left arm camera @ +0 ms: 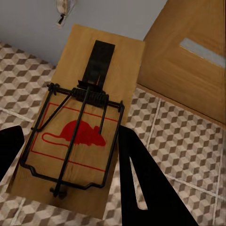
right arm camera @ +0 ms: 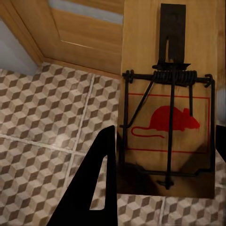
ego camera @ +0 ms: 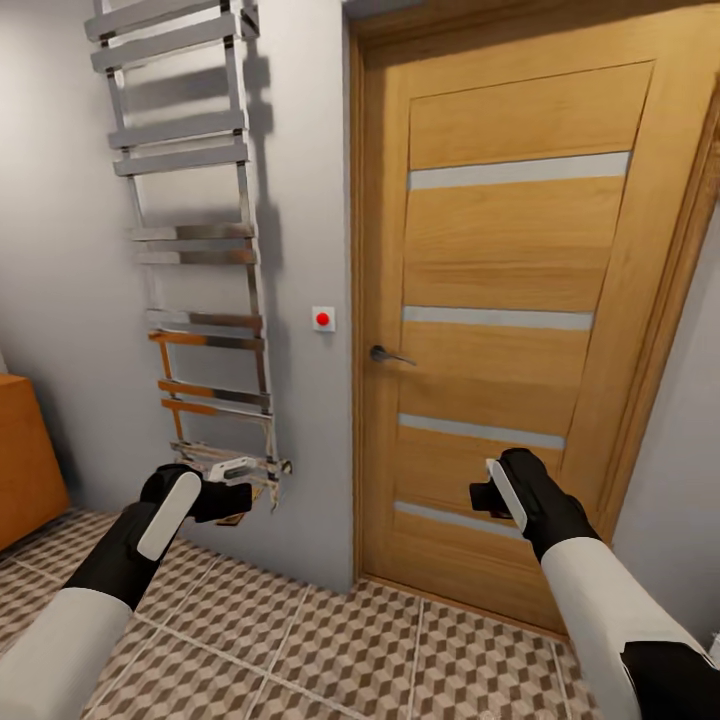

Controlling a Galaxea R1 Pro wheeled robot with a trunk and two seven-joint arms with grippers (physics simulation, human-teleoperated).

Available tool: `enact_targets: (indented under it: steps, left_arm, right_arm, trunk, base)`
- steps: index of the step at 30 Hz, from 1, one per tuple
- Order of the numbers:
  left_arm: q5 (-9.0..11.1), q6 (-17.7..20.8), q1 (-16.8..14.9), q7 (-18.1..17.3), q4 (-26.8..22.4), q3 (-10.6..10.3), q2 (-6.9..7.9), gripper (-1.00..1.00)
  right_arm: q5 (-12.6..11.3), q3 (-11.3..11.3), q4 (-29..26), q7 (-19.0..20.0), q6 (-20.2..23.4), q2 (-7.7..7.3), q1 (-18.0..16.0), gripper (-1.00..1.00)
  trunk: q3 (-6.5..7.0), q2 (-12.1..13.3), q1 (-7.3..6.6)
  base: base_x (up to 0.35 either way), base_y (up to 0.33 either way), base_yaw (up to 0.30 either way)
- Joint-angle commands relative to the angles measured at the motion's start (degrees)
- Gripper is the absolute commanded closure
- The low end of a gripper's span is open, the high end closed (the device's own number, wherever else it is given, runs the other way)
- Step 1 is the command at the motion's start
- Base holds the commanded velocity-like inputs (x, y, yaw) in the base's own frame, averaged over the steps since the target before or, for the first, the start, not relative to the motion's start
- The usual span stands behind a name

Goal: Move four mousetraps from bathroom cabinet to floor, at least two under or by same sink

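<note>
Both arms are raised in front of me over the bathroom floor [ego camera: 330, 650], facing a wall and a door. My left gripper [ego camera: 228, 497] is shut on a mousetrap [left arm camera: 80, 127], a tan board with a black wire spring and a red mouse print, held flat between the black fingers [left arm camera: 141, 188]. My right gripper [ego camera: 484, 497] is shut on a second mousetrap [right arm camera: 169, 103] of the same kind, with one finger [right arm camera: 94, 188] showing beside it. A corner of the orange-brown cabinet [ego camera: 22, 460] sits at the far left. The bathroom sink is out of view.
A chrome ladder towel rail [ego camera: 195, 250] hangs on the grey wall just beyond the left gripper. A closed wooden door [ego camera: 500, 320] with a lever handle [ego camera: 385, 354] stands ahead of the right gripper. A small red wall button [ego camera: 322, 319] sits between them.
</note>
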Motion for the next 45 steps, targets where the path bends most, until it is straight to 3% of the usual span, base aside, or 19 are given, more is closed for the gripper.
enact_targets:
  steps: [1,45]
  left_arm:
    - [0.61,0.08,-0.04,0.58,-0.09,-0.15,0.07,1.0]
    - [0.6,0.08,-0.04,0.49,-0.51,-0.12,0.07,1.0]
  right_arm:
    - [-0.41,0.04,-0.04,-0.45,0.18,0.0,-0.04,1.0]
    - [-0.17,0.02,-0.04,-0.45,0.18,-0.27,-0.04,1.0]
  trunk:
    - [-0.04,-0.04,0.0]
    - [1.53,-0.04,0.0]
  base:
    - [0.0,0.0,-0.237]
    - [0.0,0.0,-0.237]
